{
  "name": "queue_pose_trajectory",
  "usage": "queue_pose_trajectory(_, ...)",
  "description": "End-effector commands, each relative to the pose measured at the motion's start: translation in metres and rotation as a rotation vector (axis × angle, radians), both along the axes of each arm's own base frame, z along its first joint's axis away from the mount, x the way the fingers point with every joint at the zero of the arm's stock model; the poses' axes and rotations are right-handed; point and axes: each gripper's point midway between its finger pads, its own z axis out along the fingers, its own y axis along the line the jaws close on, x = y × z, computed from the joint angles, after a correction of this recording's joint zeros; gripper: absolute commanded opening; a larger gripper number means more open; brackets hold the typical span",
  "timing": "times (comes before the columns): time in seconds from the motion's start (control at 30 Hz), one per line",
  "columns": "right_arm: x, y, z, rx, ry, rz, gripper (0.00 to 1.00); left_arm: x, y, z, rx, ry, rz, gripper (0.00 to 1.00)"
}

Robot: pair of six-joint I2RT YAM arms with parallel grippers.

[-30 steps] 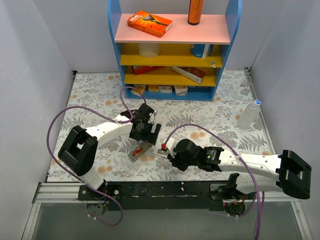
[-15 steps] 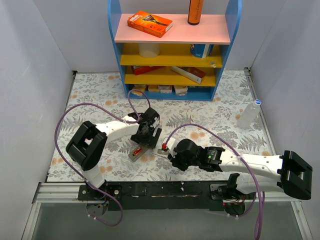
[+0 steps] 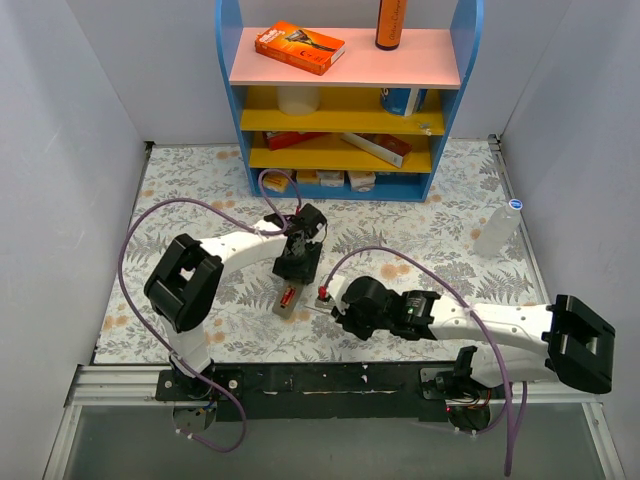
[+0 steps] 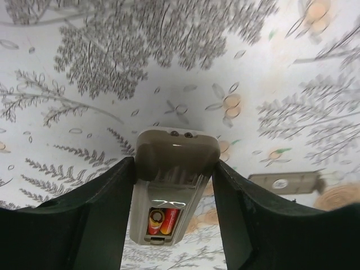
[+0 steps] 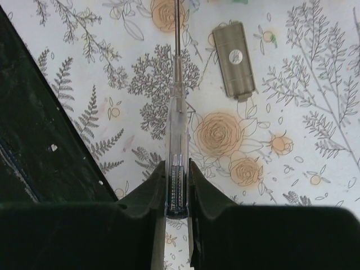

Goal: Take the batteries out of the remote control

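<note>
The grey remote control [image 4: 175, 154] lies on the floral table with its recess open. Two red batteries [image 4: 163, 220] sit side by side in the recess. My left gripper [image 4: 174, 166] is shut on the remote's far end, one finger on each side. From above, the remote [image 3: 289, 299] shows a red spot, and the left gripper [image 3: 297, 266] is just behind it. My right gripper [image 5: 176, 169] is shut on a slim clear tool [image 5: 177, 118] that points away over the table. From above, the right gripper [image 3: 343, 305] is right of the remote.
A small flat grey plate [image 5: 236, 59] lies on the table beside the tool's shaft; it also shows in the left wrist view [image 4: 284, 183]. A blue shelf unit [image 3: 345, 100] stands at the back. A clear bottle [image 3: 498, 228] stands at the right.
My left gripper has moved right and closed round the remote, turning it from slanted to nearly straight. The right arm has barely moved.
</note>
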Motion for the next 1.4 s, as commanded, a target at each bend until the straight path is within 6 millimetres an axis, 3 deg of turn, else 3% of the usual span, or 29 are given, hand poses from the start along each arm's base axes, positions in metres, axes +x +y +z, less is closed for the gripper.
queue_pose_trajectory(0.0,0.022,0.023,0.025,0.028,-0.082,-0.012,0.01,0.025,-0.020,0.021,-0.099,-0.021,0.118,0.20)
queue_pose_trajectory(0.07,0.032,0.029,0.027,0.010,-0.111,-0.030,0.01,0.031,-0.023,0.022,-0.131,-0.002,0.167,0.03)
queue_pose_trajectory(0.1,0.035,0.029,0.027,0.000,-0.125,-0.037,0.01,0.036,-0.024,0.024,-0.140,-0.005,0.181,0.00)
queue_pose_trajectory(0.23,0.056,0.029,0.029,-0.052,-0.202,-0.108,0.01,0.045,-0.019,0.024,-0.148,-0.004,0.256,0.00)
queue_pose_trajectory(0.4,0.080,0.026,0.030,-0.130,-0.314,-0.141,0.01,0.053,-0.028,0.036,-0.336,0.023,0.317,0.00)
queue_pose_trajectory(0.67,0.102,0.030,0.023,-0.247,-0.403,-0.153,0.01,0.059,-0.013,0.029,-0.354,0.026,0.404,0.00)
queue_pose_trajectory(0.97,0.106,0.040,0.019,-0.286,-0.389,-0.139,0.01,0.058,-0.016,0.030,-0.378,0.042,0.417,0.00)
queue_pose_trajectory(1.37,0.085,0.032,0.000,-0.323,-0.330,-0.057,0.01,0.059,-0.011,0.028,-0.346,0.029,0.433,0.00)
